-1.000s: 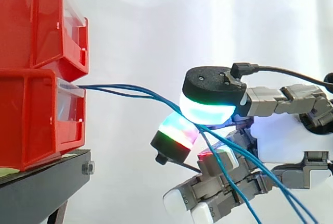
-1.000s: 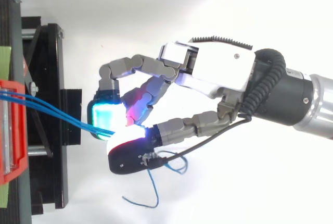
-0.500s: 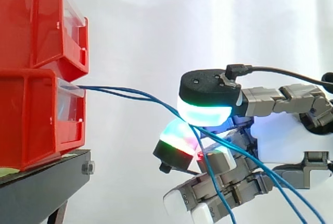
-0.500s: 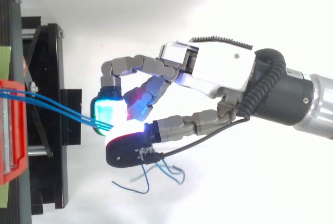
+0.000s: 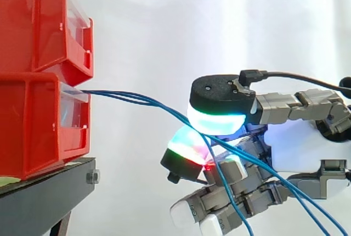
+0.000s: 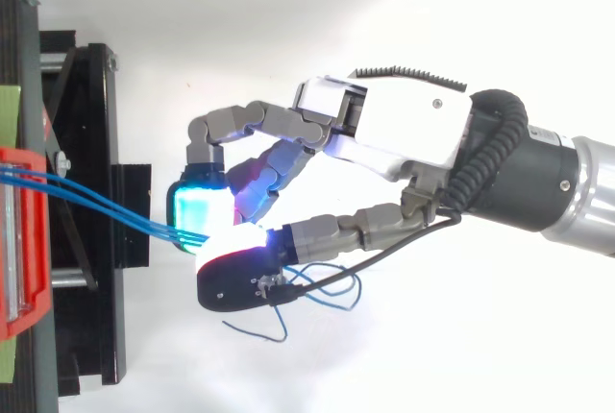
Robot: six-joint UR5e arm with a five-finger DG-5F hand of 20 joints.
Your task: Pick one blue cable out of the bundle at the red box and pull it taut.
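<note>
Side view: I see the blue cables (image 5: 129,97) running lengthwise from the lower red bin (image 5: 33,126) rightward, sloping slightly down into the hand (image 5: 299,148), whose curled pads (image 5: 216,123) pinch them.

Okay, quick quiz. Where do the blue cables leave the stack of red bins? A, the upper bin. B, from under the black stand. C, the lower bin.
C: in the side view the blue cables run out at the top front of the lower red bin, just under the upper red bin, and across to the hand, which pinches them between its glowing pads.
</note>
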